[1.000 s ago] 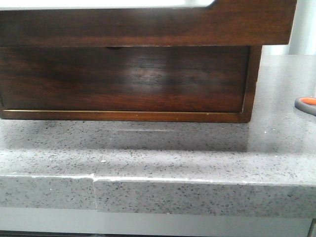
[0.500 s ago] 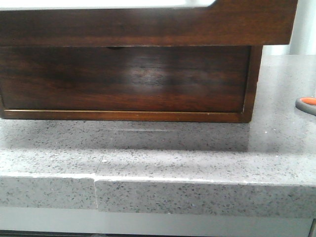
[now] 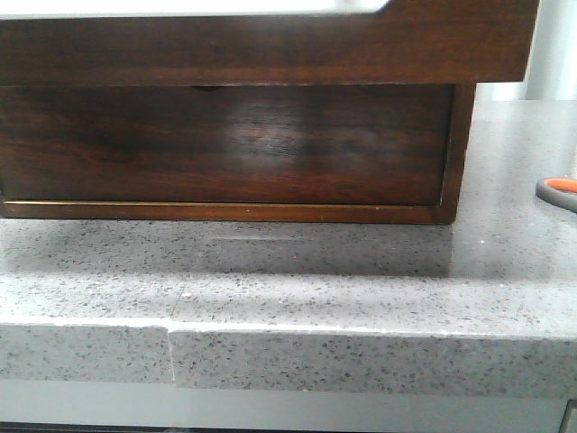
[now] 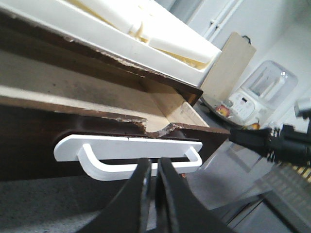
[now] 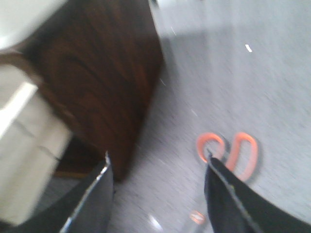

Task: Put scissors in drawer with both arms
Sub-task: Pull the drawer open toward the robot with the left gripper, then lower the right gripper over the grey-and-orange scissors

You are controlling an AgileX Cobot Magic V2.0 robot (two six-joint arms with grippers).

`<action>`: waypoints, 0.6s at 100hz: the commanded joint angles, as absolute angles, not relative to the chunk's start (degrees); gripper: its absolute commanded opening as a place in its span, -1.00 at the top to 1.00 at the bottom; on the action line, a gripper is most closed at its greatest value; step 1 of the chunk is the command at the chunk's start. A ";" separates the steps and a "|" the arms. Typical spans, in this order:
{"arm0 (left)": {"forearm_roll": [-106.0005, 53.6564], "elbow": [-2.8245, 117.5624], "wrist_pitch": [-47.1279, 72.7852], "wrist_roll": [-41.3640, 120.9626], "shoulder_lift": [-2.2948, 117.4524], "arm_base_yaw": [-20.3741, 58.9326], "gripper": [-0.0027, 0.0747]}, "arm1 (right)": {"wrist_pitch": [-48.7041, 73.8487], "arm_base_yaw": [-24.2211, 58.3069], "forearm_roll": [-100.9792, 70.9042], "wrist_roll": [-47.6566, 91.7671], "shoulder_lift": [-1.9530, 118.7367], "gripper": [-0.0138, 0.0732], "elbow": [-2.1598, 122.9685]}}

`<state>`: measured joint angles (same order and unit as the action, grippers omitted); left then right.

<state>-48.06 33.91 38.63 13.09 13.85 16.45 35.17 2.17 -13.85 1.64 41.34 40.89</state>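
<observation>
The scissors (image 3: 559, 189) lie on the grey counter at the far right, only one grey and orange loop showing. In the right wrist view their orange loops (image 5: 228, 150) lie just past my right finger. My right gripper (image 5: 158, 160) is open and empty above the counter, beside the chest's side wall (image 5: 107, 73). The drawer (image 3: 270, 50) is the upper wood front with the wide white handle, standing out from the chest. In the left wrist view its bare wooden inside (image 4: 73, 82) shows. My left gripper (image 4: 151, 162) is shut, its tips against the drawer's white handle (image 4: 107, 170).
Below the drawer is a second wood front (image 3: 225, 144) with a small finger notch. The counter's front edge (image 3: 361, 334) runs across the front view. A wooden board (image 4: 228, 68), a white appliance (image 4: 262, 90) and a black arm part (image 4: 272, 143) lie beyond the chest.
The whole front view has shifted a few pixels to the left. Nothing else has visibly moved, and no gripper shows in that view.
</observation>
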 commanded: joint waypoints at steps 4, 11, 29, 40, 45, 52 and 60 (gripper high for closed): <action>-43.23 39.07 40.54 16.96 13.99 16.82 0.98 | 44.80 0.27 -9.17 0.00 52.10 -0.15 50.63; -39.35 40.72 42.14 17.67 13.99 16.82 0.98 | 49.76 0.22 -8.88 0.00 58.27 -0.15 54.43; -33.91 42.48 42.14 17.93 13.99 16.82 0.98 | 52.59 0.22 -8.88 0.00 69.87 -0.24 58.47; -33.81 42.62 42.11 17.93 13.99 16.82 0.98 | 51.34 0.22 -8.88 -0.53 74.37 -0.38 58.47; -33.81 42.62 42.11 17.93 13.99 16.82 0.98 | 50.94 0.22 -8.88 -1.65 76.02 -0.39 58.47; -33.81 42.62 42.11 17.93 13.99 16.82 0.98 | 50.39 0.22 -8.88 -3.51 78.01 -0.39 58.47; -33.81 42.62 42.11 17.93 13.99 16.82 0.98 | 49.79 0.22 -8.88 -4.89 79.91 -0.39 58.47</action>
<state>-32.44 40.81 45.48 17.99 13.28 16.45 52.28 0.52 -9.13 -3.16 79.48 56.46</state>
